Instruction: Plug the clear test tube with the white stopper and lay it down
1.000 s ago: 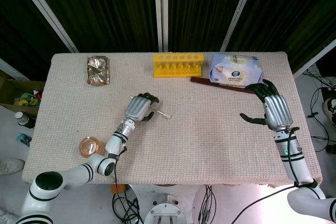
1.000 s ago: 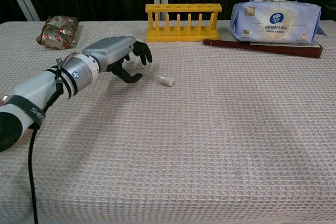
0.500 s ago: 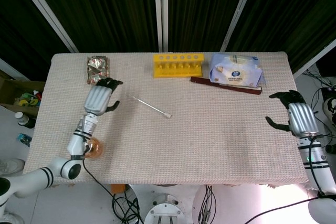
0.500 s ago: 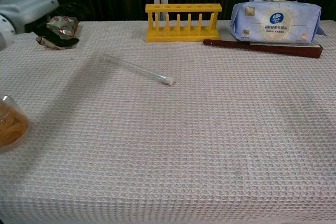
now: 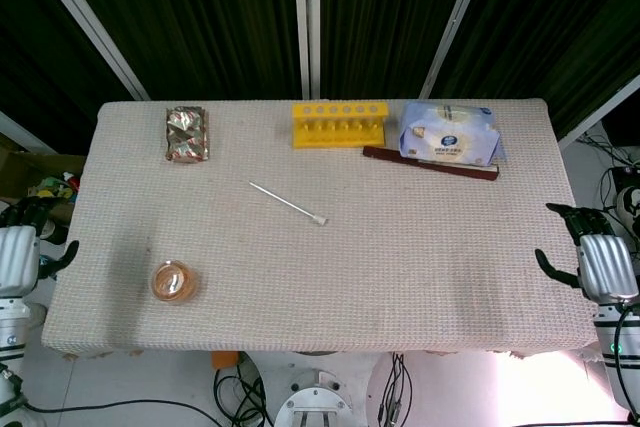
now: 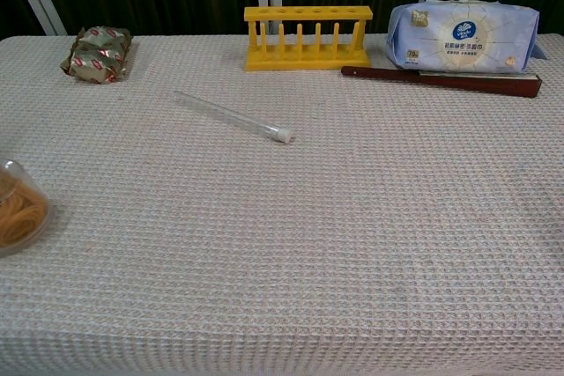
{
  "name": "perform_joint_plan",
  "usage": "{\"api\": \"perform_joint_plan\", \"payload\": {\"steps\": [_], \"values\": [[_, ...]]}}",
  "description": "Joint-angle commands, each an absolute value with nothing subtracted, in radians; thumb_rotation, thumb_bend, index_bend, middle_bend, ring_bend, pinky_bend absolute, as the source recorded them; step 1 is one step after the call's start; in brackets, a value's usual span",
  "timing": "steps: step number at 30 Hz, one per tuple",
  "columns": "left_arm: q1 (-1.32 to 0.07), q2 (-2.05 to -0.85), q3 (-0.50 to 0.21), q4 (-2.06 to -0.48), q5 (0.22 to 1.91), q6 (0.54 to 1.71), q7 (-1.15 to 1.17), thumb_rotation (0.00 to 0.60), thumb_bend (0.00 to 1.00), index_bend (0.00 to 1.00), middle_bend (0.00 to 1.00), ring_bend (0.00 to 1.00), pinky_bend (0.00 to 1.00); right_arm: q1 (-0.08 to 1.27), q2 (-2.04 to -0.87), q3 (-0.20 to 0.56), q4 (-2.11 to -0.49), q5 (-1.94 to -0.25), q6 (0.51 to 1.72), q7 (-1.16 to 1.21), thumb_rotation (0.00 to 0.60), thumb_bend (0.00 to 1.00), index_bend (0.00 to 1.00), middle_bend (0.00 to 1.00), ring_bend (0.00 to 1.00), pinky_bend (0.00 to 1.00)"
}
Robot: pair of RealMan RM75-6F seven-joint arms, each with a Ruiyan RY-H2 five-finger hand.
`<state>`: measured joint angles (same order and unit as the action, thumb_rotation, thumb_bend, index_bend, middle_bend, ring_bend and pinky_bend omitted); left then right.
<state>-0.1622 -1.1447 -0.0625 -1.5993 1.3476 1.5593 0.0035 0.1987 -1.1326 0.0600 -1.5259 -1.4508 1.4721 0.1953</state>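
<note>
The clear test tube point(image 5: 285, 202) point(image 6: 227, 115) lies flat on the table cloth, left of centre, running diagonally. The white stopper point(image 5: 321, 220) point(image 6: 284, 136) sits in its near right end. My left hand point(image 5: 18, 247) hangs off the table's left edge, holding nothing, fingers loosely curled and apart. Off the right edge, my right hand point(image 5: 598, 259) is likewise empty, with its fingers spread. Both hands are far from the tube. The chest view shows neither hand.
A yellow tube rack point(image 5: 339, 124) point(image 6: 307, 37) stands at the back centre. Beside it lie a wipes pack point(image 5: 449, 133) point(image 6: 463, 34) and a dark wooden bar point(image 5: 430, 163) point(image 6: 441, 81). A foil packet point(image 5: 187, 133) point(image 6: 96, 53) lies back left; a small orange-filled dish point(image 5: 172, 280) point(image 6: 18, 209) sits front left.
The left hand let go of the tube, leaving it lying on the cloth, and drew back off the left edge. The right hand withdrew past the right edge.
</note>
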Motion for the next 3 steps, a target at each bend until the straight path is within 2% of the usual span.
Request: {"api": "perform_joint_plan", "payload": {"steps": [1,3], "values": [[-0.102,-1.126,-0.013,-1.650,1.398,1.614,0.000,0.600,0.27,0.25,0.26,0.17,0.21,0.186,-1.135,0.043,-1.532,-1.475,1.474,0.188,0.600,0.29,0.20,0.24,0.17,0.20],[-0.080,-1.122,0.002,-1.671,1.417,1.635,0.010,0.600,0.27,0.26,0.26,0.17,0.21,0.184,-1.134,0.039,-1.536,-1.488,1.473,0.189,0.600,0.30,0.20,0.24,0.16,0.19]]}}
